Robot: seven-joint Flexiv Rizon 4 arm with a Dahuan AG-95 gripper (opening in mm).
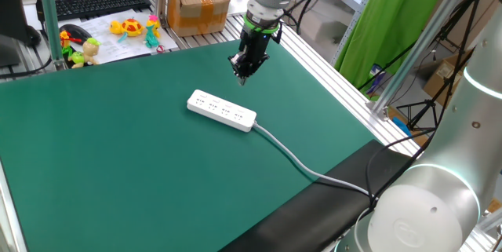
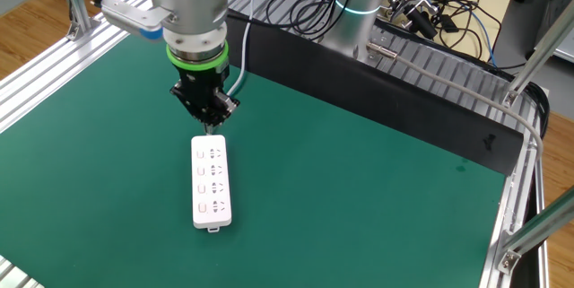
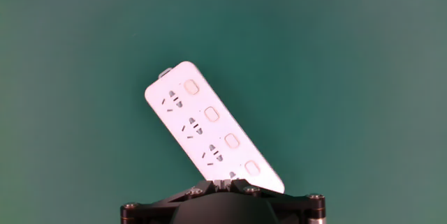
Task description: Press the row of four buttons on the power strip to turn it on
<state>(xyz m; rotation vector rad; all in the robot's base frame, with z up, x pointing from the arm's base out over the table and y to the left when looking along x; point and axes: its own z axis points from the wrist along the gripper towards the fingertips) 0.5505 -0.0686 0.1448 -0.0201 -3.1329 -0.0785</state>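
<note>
Hovering with my claw [image 2: 212, 125] pressed together into one blunt tip, I am hanging above the cable end of the power strip [image 2: 212, 184], not touching it. I am keeping the fingers shut, I judge, so they can poke the four buttons [image 3: 222, 128] singly. The strip is lying flat on the green table [image 1: 118, 166]. Behind, a cardboard box [image 1: 198, 5] is sitting with its top flaps open.

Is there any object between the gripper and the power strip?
No. The gripper, fingers shut, hangs above the cable end of the power strip; in both fixed views only air and bare green mat lie between them.
</note>
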